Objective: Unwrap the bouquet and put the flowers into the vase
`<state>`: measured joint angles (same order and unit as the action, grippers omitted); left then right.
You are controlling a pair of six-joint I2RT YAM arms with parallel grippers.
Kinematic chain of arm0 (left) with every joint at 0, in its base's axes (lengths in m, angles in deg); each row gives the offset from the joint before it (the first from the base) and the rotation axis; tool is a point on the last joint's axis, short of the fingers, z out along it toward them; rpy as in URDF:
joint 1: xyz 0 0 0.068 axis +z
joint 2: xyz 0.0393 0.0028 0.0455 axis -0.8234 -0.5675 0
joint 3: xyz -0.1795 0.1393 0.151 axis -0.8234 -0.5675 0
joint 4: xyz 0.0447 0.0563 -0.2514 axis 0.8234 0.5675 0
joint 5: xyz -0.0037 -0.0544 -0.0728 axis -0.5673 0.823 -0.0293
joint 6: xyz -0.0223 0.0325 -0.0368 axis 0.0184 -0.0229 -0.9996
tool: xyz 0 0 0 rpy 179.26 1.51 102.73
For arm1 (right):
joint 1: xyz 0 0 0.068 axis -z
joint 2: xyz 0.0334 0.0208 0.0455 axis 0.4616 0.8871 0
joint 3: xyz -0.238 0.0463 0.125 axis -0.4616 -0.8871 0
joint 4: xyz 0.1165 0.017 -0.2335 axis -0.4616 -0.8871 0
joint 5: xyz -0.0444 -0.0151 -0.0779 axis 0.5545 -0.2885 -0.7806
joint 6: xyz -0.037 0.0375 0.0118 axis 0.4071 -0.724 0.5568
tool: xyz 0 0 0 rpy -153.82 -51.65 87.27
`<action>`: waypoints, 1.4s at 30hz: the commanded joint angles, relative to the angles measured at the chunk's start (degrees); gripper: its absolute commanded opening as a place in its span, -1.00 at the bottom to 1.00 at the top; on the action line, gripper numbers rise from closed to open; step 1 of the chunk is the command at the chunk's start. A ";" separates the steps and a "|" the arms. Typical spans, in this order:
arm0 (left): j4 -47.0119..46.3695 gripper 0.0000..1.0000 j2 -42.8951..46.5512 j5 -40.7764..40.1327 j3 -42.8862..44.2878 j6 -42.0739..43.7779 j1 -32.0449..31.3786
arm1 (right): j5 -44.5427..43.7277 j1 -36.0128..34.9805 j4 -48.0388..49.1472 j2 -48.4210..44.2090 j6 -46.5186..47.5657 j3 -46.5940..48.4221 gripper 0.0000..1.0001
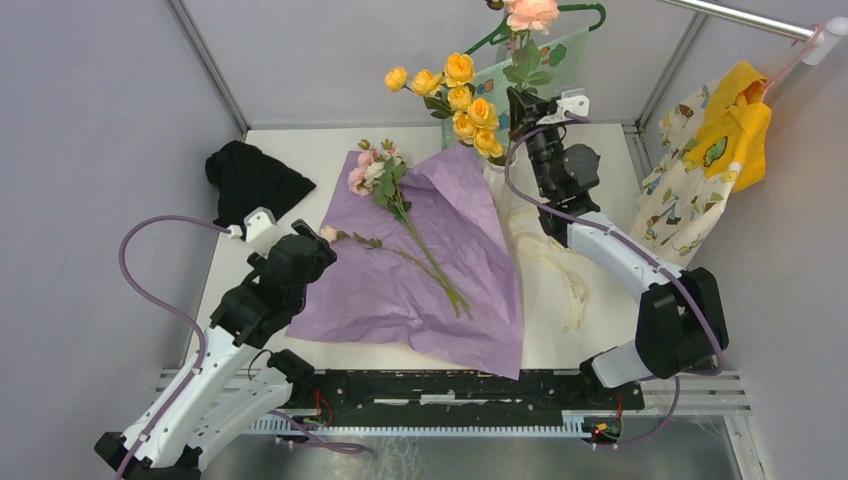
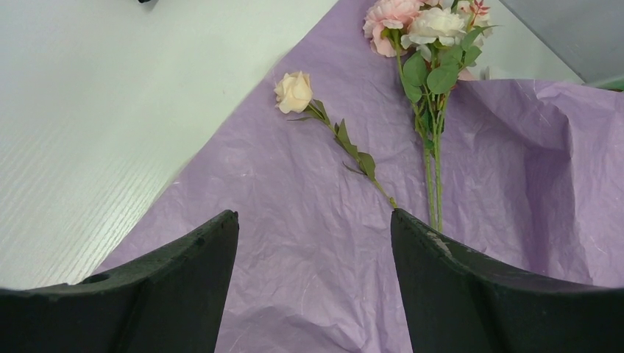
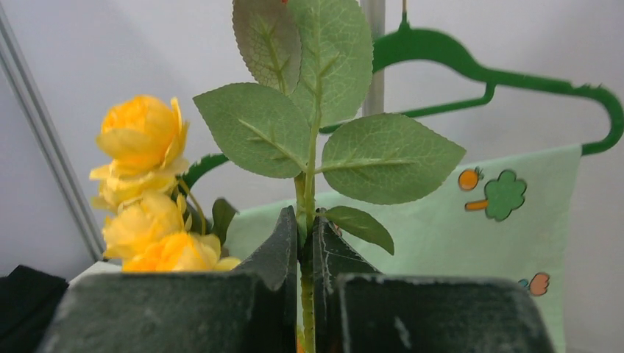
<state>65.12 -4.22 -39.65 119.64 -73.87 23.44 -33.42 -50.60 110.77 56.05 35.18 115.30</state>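
From above, the purple paper [image 1: 420,275] lies unwrapped and spread flat on the worktop [image 1: 300,145]. A pink-and-cream spray [image 1: 375,172] lies on it, its stems running toward the near edge. A single cream rose [image 1: 328,233] lies at the paper's left edge. The left end effector [image 1: 322,252] hovers just beside that rose, over the paper's edge. At the far side the yellow roses [image 1: 462,100] stand upright. Just to their right, the right end effector [image 1: 518,98] points upward and pinches the stem of a pink rose [image 1: 531,13]. A cream ribbon [image 1: 562,275] lies to the right of the paper and a black cloth [image 1: 255,180] to its left.

In the left wrist view the end effector [image 2: 315,217] is spread wide and holds nothing, with only paper between its fingers [image 2: 169,294]. The cream rose's stem ends just beside the right finger's tip. I cannot tell whether they touch.

In the right wrist view the end effector [image 3: 303,229] is pressed together on a thin green stem that rises into broad leaves [image 3: 316,125]. The yellow roses stand close on the left, and a green hanger [image 3: 478,70] hangs behind.
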 commanded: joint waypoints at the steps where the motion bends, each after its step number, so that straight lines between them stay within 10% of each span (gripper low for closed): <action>1: -2.54 0.62 0.21 0.22 -0.27 -0.04 -0.13 | 3.43 0.28 6.91 -1.82 -5.23 -3.55 -1.00; 10: -2.51 0.62 0.23 0.40 -0.38 -0.18 -0.14 | 6.27 0.28 8.92 -2.17 -8.82 -10.92 -0.79; 20: -2.75 0.62 0.33 0.83 -0.71 -0.18 -0.10 | 6.25 0.31 9.93 -4.79 -10.24 -16.77 0.12; 29: -2.81 0.62 0.35 1.31 -0.69 -0.35 -0.09 | 5.16 0.28 8.84 -11.92 -10.13 -21.61 0.55; 42: -3.58 0.62 0.11 2.06 -0.80 -0.26 -0.11 | 3.19 0.27 2.54 -27.58 -8.49 -30.09 0.65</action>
<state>64.27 -4.20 -37.24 119.11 -73.87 23.44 -30.71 -50.56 114.47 32.71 26.13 86.31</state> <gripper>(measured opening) 0.815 0.833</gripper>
